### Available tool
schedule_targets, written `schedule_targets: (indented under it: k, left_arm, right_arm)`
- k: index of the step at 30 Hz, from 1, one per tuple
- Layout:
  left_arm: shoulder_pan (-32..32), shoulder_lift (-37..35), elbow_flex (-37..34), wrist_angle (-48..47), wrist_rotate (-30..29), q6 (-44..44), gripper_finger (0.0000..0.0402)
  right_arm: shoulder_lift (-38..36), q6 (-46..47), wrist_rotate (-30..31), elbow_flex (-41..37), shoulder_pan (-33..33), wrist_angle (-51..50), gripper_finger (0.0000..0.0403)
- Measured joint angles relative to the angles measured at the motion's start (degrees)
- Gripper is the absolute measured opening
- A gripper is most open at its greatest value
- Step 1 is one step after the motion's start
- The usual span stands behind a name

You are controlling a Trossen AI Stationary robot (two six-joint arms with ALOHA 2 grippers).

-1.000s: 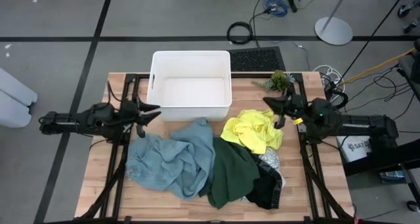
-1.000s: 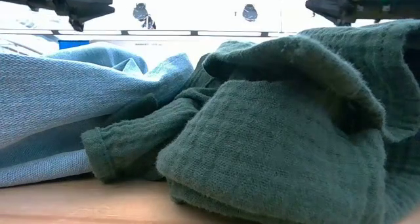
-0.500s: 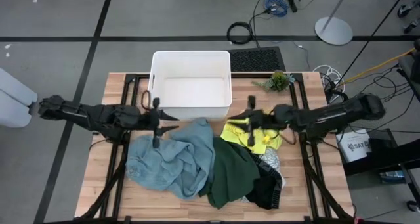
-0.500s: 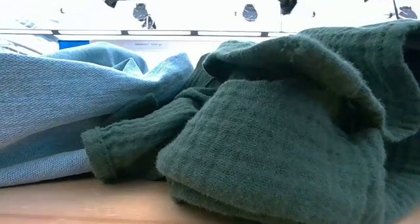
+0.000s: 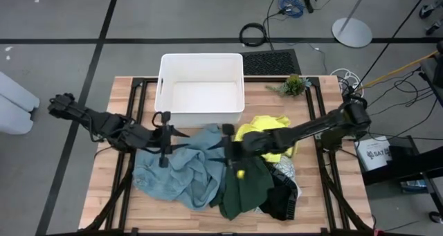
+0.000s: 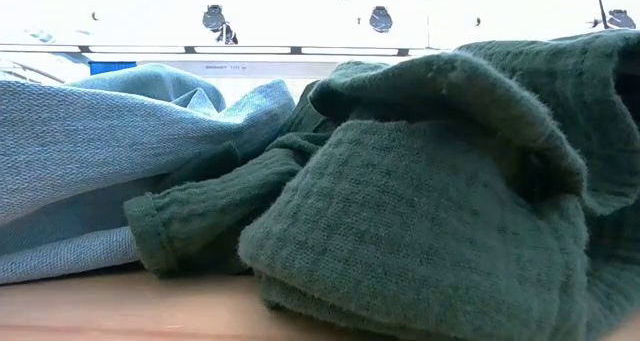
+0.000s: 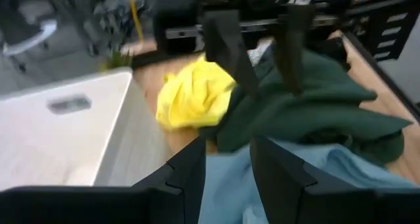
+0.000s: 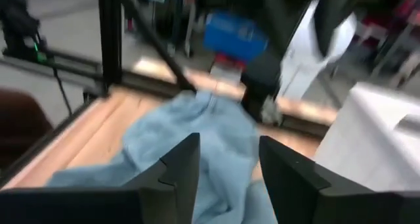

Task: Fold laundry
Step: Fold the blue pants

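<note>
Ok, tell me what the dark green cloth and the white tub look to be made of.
The dark green cloth: soft knit or waffle-weave fabric, judging by its ribbed, fuzzy texture and limp folds. The white tub: probably rigid plastic, with smooth matte walls and straight edges.

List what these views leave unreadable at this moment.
- Black garment, high view: mostly buried under the dark green garment; its shape is unclear.
- Patterned cloth, high view: only a corner shows.
- Low view: dark green garment and light blue garment block the table; the arms are cut off at the top edge.
- Right wrist view: motion blur smears the white tub.
</note>
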Motion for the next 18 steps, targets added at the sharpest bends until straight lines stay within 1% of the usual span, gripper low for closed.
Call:
schedule_targets:
  k: [3, 5, 9, 11, 13, 18]
  left_arm:
    - [-0.8, -0.4, 0.0, -4.9, -0.3, -6.3, 0.0129]
    - [-1.4, -0.5, 0.0, -8.3, -0.3, -11.4, 0.0129]
    - [-3.1, -0.5, -2.9, -13.7, 0.9, -19.5, 0.0129]
    - [-4.1, -0.4, -4.7, -14.5, 1.0, -20.4, 0.0129]
    - [-4.7, -0.4, -6.1, -13.6, 1.0, -19.8, 0.0129]
    - [-5.7, -0.5, -6.9, -13.7, 1.0, -20.1, 0.0129]
  right_arm:
    - [5.7, 0.9, 0.1, 7.3, 0.0, -8.4, 0.0163]
    - [9.3, 0.7, 0.2, 11.5, 0.0, -11.6, 0.0169]
    - [15.3, -1.4, 0.2, 17.4, 0.0, -13.1, 0.0174]
    - [17.9, -4.0, 0.7, 19.5, 0.0, -13.1, 0.0173]
    - [19.9, -6.3, 2.9, 21.3, 0.0, -13.7, 0.0172]
    - [23.2, -12.4, 12.2, 24.2, 0.4, -15.2, 0.0172]
